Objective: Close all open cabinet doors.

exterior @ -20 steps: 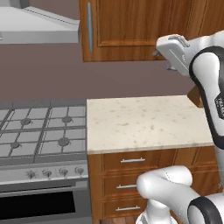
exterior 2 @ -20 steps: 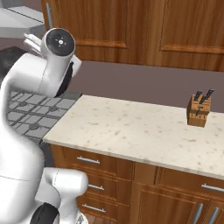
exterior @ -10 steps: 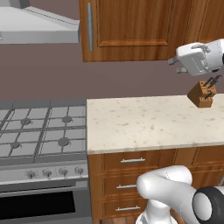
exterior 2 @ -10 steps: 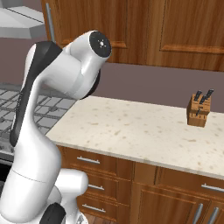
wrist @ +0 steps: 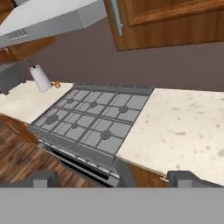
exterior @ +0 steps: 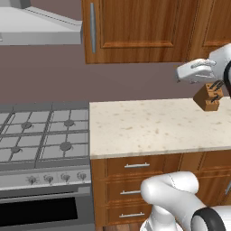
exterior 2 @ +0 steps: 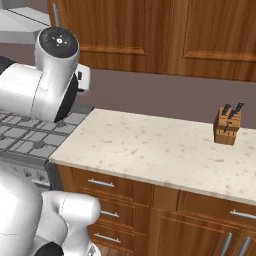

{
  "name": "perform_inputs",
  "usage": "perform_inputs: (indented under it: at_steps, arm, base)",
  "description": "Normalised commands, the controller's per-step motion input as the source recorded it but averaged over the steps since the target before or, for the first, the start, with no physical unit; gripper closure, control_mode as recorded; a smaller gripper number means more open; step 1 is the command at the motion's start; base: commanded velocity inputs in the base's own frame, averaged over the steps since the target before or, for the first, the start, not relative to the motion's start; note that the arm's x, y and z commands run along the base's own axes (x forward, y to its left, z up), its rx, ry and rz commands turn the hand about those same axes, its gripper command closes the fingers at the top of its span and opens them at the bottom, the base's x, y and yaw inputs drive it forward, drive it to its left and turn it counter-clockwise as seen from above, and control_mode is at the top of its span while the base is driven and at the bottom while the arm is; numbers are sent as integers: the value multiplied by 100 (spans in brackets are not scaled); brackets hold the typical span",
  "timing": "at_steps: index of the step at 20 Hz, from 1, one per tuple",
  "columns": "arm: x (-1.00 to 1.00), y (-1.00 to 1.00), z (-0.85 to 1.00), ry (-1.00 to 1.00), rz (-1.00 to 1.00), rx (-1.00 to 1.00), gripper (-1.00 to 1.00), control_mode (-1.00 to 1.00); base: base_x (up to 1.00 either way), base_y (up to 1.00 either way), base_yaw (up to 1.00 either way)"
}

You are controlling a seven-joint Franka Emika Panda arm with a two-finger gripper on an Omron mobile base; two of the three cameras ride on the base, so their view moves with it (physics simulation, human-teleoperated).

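Observation:
Two tall reddish-brown cabinet doors hang above the counter. The left cabinet door (exterior: 135, 27) (exterior 2: 110, 25) (wrist: 170, 17) carries a vertical silver bar handle (exterior: 92, 20) (wrist: 115, 16) on its left side. The right cabinet door (exterior: 216, 27) (exterior 2: 220, 35) sits beside it. Both look flat against the cabinet front. My gripper (exterior: 180, 74) (wrist: 113, 179) hovers below the doors at the right, in front of the knife block, pointing left towards the stove. It is open, its fingertips (wrist: 41, 179) wide apart with nothing between them.
A speckled stone counter (exterior: 153, 122) (exterior 2: 150, 150) (wrist: 188, 127) holds a knife block (exterior: 208, 95) (exterior 2: 227, 125) at its right. To the left are a gas stove (exterior: 40, 135) (wrist: 92, 122) and, above it, a grey hood (exterior: 36, 25) (wrist: 43, 17). Beyond the stove stands a paper towel roll (wrist: 40, 78).
The arm has swung round. The hand has dropped from just under the wall cabinet to a little lower, still above the height of the knife block. The doors and the base have not moved.

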Motion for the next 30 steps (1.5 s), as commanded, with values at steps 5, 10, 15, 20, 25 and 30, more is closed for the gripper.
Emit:
perform_inputs:
  at_steps: [5, 10, 15, 20, 25, 30]
  arm:
    - [0, 47, 0, 7, -17, -28, -100, -100]
    - [-8, 40, 20, 1, 0, -13, -100, -100]
    - [-19, 7, 1, -1, 0, 0, -100, -100]
    - [0, -3, -1, 0, 0, 0, -100, -100]
    - [0, -4, -8, 0, -6, 0, -100, -100]
    - [-11, -23, -3, 0, -7, 0, -100, -100]
  base:
    - [0, 0, 0]
    - [0, 0, 0]
    - [0, 0, 0]
    - [0, 0, 0]
    - [0, 0, 0]
    - [0, 0, 0]
